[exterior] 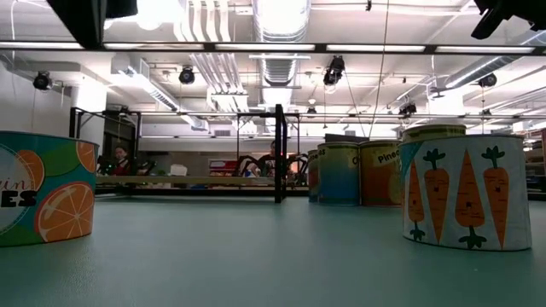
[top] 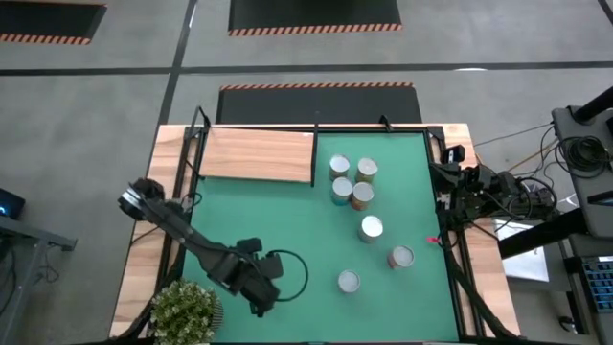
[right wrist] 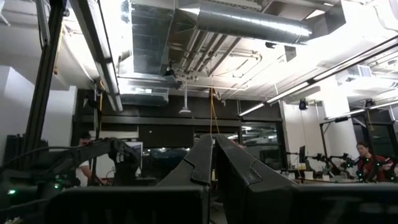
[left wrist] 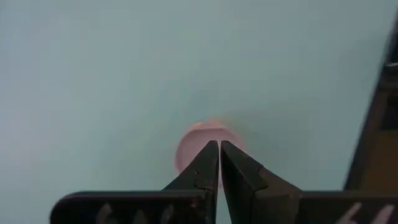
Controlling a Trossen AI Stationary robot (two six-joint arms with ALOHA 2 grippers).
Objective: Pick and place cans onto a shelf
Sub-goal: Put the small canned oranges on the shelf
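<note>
- Closest to the low camera stand two cans: one printed with orange slices (exterior: 43,188) at the left edge, and one printed with carrots (exterior: 465,192) at the right; both are upright.
- Seven cans (top: 362,196) show from above, all upright with their round tops facing up, so each long axis is vertical.
- Four of them cluster just beside the shelf's right end; three more trail toward the near right part of the green mat (top: 287,225), spaced apart.
- One shelf (top: 256,155), a light-wood board, lies flat at the far left corner of the mat with its long axis running left to right; nothing stands on it.
- One potted plant (top: 184,311) sits at the near left corner of the table.
- Left gripper (left wrist: 219,155) hangs over the mat at the near left, well apart from the cans, fingers pressed together and holding nothing; a blurred pinkish round patch shows beneath the tips.
- Right gripper (right wrist: 213,149) waits off the table's right edge, facing the room, fingers closed and empty.
</note>
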